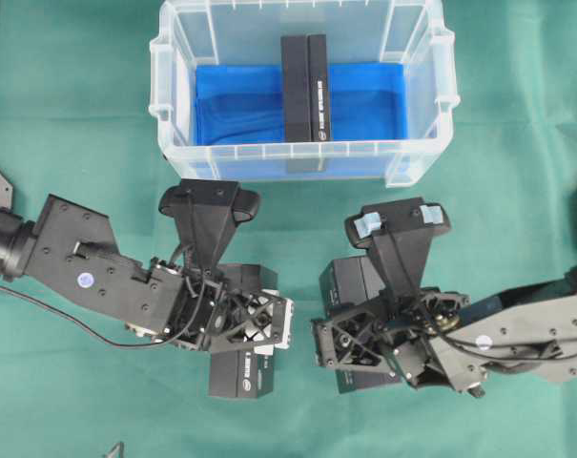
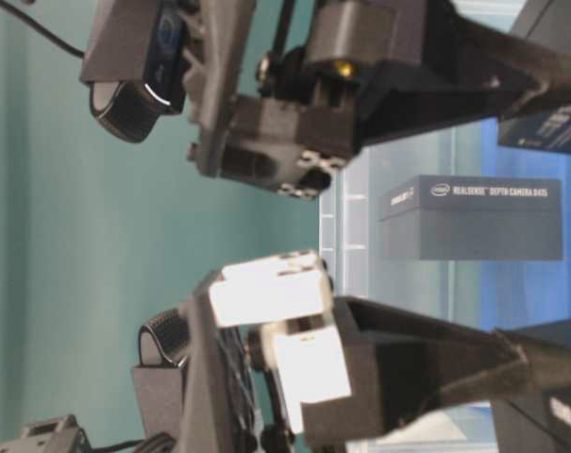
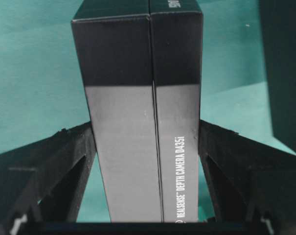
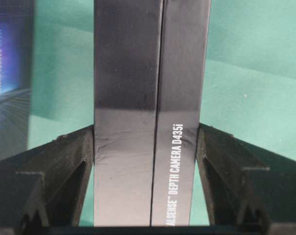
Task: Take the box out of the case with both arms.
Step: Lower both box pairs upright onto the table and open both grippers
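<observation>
The left claw (image 1: 233, 374) grips a black box (image 1: 240, 372) between its fingers, at the case's (image 1: 174, 143) seven o'clock. The right claw (image 1: 350, 324) clamps another box (image 1: 350, 281) at five o'clock. A third box (image 1: 304, 86) stands inside the case.

One camera looks straight down on the green table (image 1: 69, 114), case (image 1: 178, 157) at top. A rolled table-level camera sits very near the arms. Each wrist camera peers closely between its fingers. All views share the green cloth.
</observation>
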